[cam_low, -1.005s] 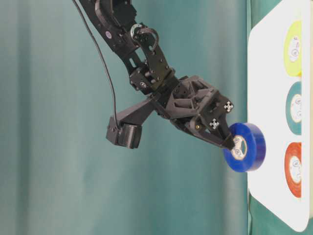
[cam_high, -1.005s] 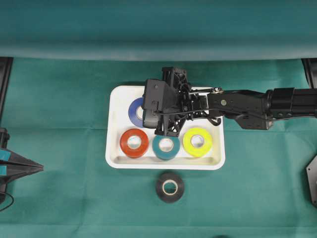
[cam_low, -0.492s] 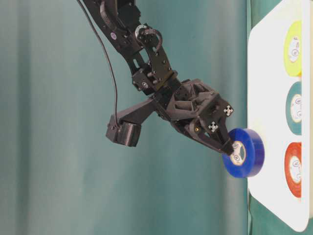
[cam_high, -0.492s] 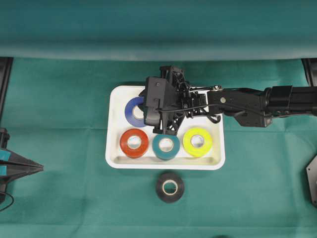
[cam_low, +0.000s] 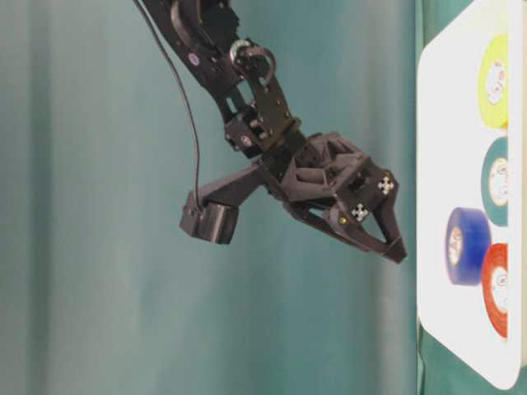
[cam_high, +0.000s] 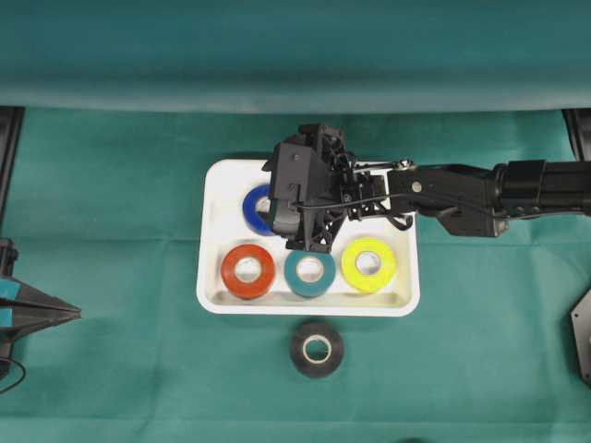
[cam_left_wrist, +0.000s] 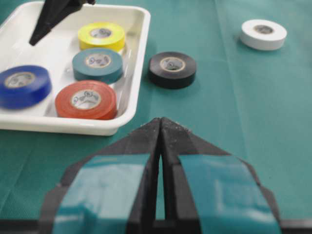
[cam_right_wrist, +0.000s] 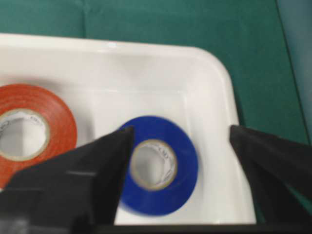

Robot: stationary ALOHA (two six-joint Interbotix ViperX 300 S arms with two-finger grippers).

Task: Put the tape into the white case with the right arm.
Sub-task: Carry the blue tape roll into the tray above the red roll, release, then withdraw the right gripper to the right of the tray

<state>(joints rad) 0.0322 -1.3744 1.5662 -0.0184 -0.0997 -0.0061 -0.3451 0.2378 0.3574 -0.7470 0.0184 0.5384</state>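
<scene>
The blue tape (cam_high: 256, 209) lies flat inside the white case (cam_high: 214, 277), free of any grip, close beside a red roll (cam_high: 247, 270). My right gripper (cam_low: 395, 239) hangs open just above it; in the right wrist view its two black fingers (cam_right_wrist: 97, 168) stand apart on either side of the blue tape (cam_right_wrist: 161, 165) without touching it. My left gripper (cam_left_wrist: 161, 123) rests shut and empty near the table's left edge, its teal-patched fingers pressed together.
The case also holds a teal roll (cam_high: 309, 270) and a yellow roll (cam_high: 367, 263). A black roll (cam_high: 317, 347) lies on the green cloth just in front of the case. A white roll (cam_left_wrist: 263, 33) lies farther off on the cloth.
The right gripper has opened and let go of the blue tape, which dropped from its tilted hold to lie flat in the case beside the red roll. The left arm has not moved.
</scene>
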